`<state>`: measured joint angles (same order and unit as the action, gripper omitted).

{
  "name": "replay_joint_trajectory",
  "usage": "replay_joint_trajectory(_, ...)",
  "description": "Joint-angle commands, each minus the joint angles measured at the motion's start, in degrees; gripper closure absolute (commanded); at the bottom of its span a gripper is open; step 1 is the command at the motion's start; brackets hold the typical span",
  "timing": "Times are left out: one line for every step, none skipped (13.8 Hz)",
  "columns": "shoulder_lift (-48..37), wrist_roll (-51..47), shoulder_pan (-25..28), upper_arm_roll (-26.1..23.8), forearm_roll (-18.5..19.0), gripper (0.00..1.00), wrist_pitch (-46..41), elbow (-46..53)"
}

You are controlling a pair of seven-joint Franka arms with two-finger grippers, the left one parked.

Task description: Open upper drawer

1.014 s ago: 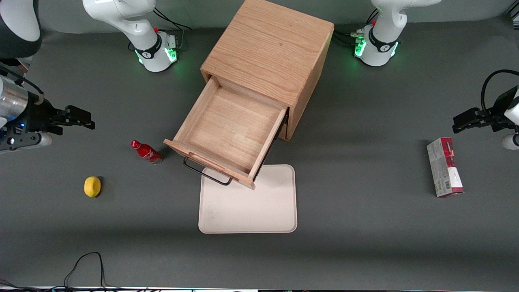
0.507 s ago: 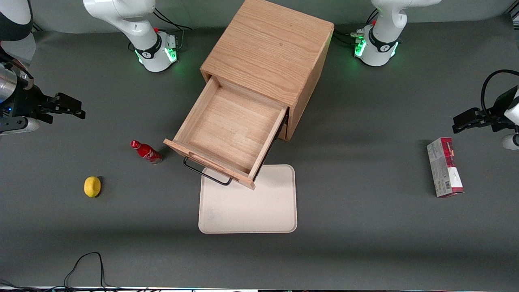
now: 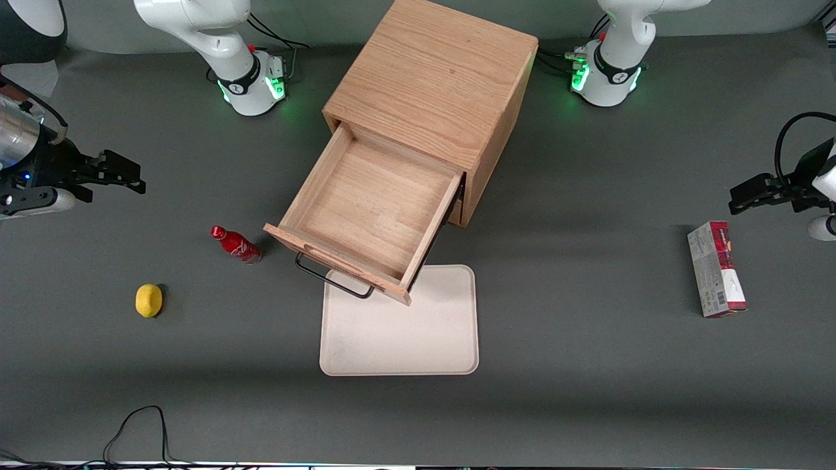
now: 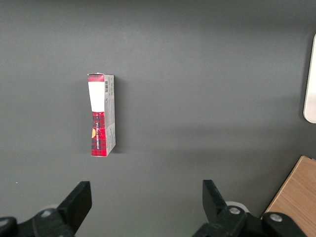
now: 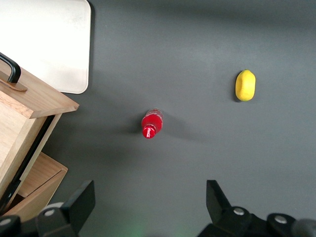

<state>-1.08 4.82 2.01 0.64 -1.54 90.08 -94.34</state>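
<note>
You can count the pull as done, as I judge it: the upper drawer [image 3: 372, 215] stands drawn well out of the cabinet [image 3: 434, 78], its bare wooden floor showing and its black wire handle [image 3: 330, 277] hanging over the edge of the white tray [image 3: 398, 333]. Your gripper [image 3: 121, 173] hovers above the tabletop [image 3: 588, 365] well apart from the drawer, toward the working arm's end, at about nine o'clock of the cabinet in the front view. Its fingers [image 5: 79, 205] stand spread wide and hold nothing. The red bottle [image 5: 150, 123] and the lemon [image 5: 245, 85] lie below it. Nothing further seems called for except parking the arm clear.
</note>
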Motion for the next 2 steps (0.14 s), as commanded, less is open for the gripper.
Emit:
replay_joint_trajectory(0.3,0.6,1.5,1.4,1.1,0.00,0.1,0.8)
replay_joint_trajectory(0.3,0.7,1.5,1.4,1.1,0.00,0.1,0.8)
